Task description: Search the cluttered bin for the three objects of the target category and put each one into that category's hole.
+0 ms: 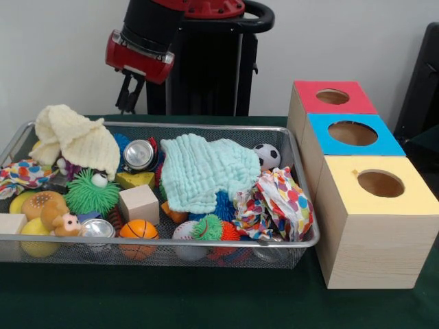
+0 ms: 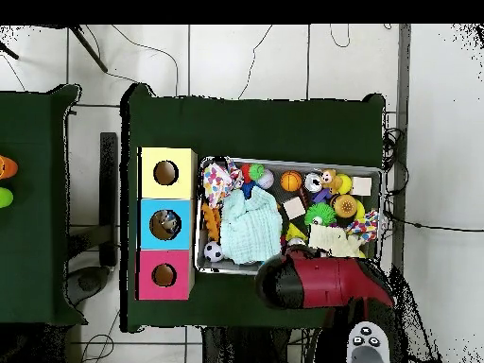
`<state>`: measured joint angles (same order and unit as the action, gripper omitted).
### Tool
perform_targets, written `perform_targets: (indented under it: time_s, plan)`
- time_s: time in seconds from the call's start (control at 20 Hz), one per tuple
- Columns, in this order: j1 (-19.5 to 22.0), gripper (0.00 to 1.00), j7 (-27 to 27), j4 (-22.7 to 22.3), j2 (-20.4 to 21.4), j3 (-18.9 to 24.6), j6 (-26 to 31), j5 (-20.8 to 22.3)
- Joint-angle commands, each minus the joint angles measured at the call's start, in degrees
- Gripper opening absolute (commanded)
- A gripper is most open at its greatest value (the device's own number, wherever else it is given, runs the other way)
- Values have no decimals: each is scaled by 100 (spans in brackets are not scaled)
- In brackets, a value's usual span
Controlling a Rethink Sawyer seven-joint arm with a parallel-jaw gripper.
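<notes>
Silver wire-mesh bin [image 1: 302, 205] fills left-centre of the front view, beside three coloured-top wooden boxes [image 1: 370, 233] at right. Gripper [image 1: 128, 96] hangs upper left behind the rim; cannot tell its opening. Best approach: descend vertically onto an exposed item, clear of the cloths.

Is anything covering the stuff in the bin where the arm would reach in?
Yes. A light green cloth is spread over the middle of the bin, a cream cloth covers the front view's left end, and a dotted cloth covers its right end.
</notes>
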<state>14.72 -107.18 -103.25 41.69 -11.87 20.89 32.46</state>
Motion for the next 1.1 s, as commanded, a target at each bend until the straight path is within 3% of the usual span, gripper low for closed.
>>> perform_targets:
  time_s: [0.05,0.3,0.65,0.95,1.1]
  plan:
    - [-128,0,-1560,357,-453,-365,-27,-534]
    - [-611,0,-1686,580,-704,-776,303,-774]
    - [-930,0,-1566,485,-1062,-1168,-134,-785]
    - [-1404,0,-2046,538,-1558,-1463,-427,-1210]
    - [-1704,0,-2122,474,-1511,-1511,-188,-1542]
